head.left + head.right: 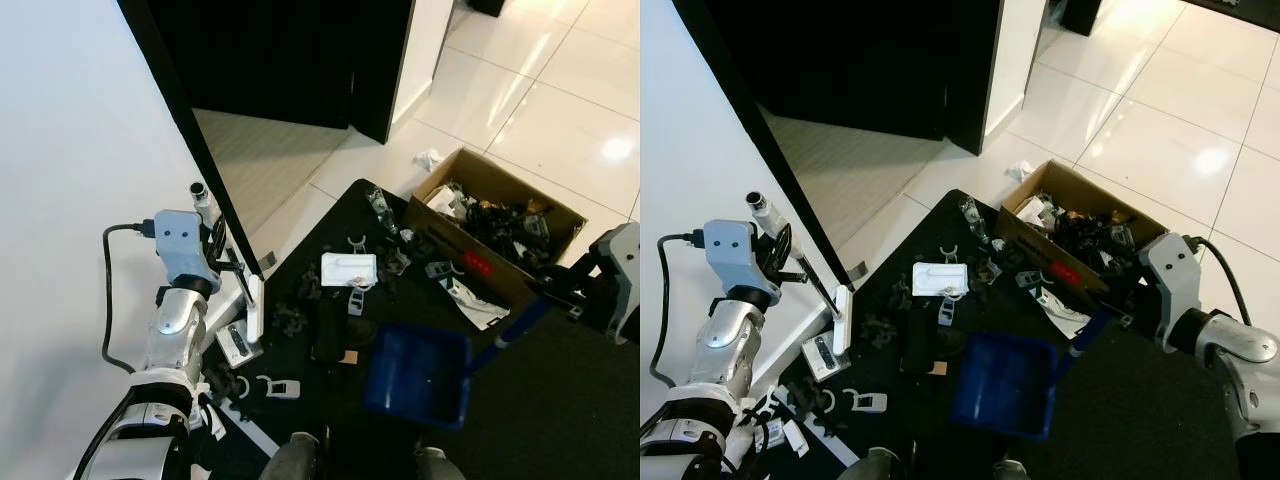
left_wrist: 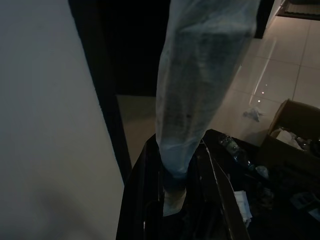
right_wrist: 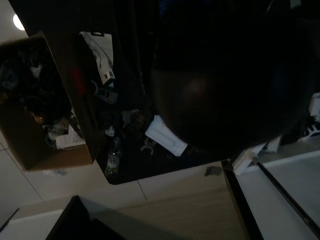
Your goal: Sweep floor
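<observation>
Scattered across a black floor mat are many small white and grey plastic clips, brackets and dark odd parts, too many and too small to be counted with certainty. One open brown cardboard box, packed with dark cables and mixed parts, is set at the mat's far edge, and it stands just beyond the blue plastic dustpan. One flat white rectangular packet lies near the mat's middle, and one clear plastic bottle lies at the mat's far corner. One crumpled white paper rests on the tiles just beyond the box.

The dustpan is held low over the mat by its blue handle, on which the right gripper appears to be clamped, though the fingers are partly hidden. The long thin broom stick is gripped near its pale top by the left gripper, whose black fingers are closed about it; its white head is set down at the mat's left edge, close to the white wall.

Glossy cream tiles cover the room's floor, and a dark open doorway with a paler wood-grain floor is seen ahead.
</observation>
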Controlling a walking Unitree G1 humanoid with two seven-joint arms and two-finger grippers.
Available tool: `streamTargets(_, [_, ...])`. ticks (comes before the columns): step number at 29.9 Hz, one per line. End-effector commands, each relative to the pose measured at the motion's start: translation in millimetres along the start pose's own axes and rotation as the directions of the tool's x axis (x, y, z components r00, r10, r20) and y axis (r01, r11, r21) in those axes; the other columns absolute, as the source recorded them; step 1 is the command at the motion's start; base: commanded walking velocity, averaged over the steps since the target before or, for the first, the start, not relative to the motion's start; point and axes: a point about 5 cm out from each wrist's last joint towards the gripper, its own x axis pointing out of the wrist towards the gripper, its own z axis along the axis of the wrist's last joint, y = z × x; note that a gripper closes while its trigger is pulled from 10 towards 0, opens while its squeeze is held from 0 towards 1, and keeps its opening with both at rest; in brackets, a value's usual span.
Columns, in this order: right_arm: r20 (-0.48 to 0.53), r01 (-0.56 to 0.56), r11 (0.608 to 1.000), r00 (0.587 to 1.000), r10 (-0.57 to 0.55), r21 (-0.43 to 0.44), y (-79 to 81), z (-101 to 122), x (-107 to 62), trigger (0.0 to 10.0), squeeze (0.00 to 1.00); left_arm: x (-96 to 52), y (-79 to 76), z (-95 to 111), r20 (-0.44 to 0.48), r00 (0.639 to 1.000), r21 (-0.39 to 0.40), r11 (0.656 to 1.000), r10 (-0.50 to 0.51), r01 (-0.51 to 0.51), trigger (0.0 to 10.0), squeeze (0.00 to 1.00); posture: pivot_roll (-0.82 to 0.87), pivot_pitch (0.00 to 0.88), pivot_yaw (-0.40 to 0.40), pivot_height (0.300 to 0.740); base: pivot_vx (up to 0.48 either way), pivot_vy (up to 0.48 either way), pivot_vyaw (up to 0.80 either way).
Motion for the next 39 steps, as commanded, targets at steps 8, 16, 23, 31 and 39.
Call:
streamTargets(8, [0.007,0.004,1.0,1.0,-0.004,0.009,2.6,-6,0.1,10.0,0.0,-8.0,2.0,-11,-0.049,0.999,0.016,1.0,-0.005,0.006,10.0,0.31,0.01,0.389,0.077,0.74,0.0,0.0,0.0])
streamTargets(16, [0.014,-0.007,0.999,1.0,0.006,0.04,10.2,-12,10.8,10.0,0.0,-10.5,7.1,-11,-0.051,0.999,0.03,1.0,-0.006,0.008,10.0,0.31,0.03,0.399,0.088,0.74,0.0,0.0,0.0])
streamTargets(23, [0.039,-0.019,0.998,0.999,0.017,0.057,14.3,-13,20.8,10.0,0.0,-10.7,8.0,-11,-0.052,0.999,0.035,0.999,-0.008,0.009,10.0,0.31,0.04,0.398,0.092,0.74,0.0,0.0,0.0])
streamTargets(31, [0.167,-0.176,0.983,0.969,0.183,-0.057,46.9,15,53.0,10.0,0.0,-9.8,9.4,-10,-0.051,0.999,0.026,1.0,-0.008,0.01,10.0,0.32,0.03,0.399,0.101,0.74,0.0,0.0,0.0])
streamTargets(39, [0.189,-0.269,0.963,0.944,0.27,-0.034,76.8,11,74.2,10.0,0.0,1.9,22.0,8,-0.024,0.999,-0.009,0.999,-0.035,0.035,10.0,0.33,0.05,0.397,0.092,0.74,0.0,0.0,0.0])
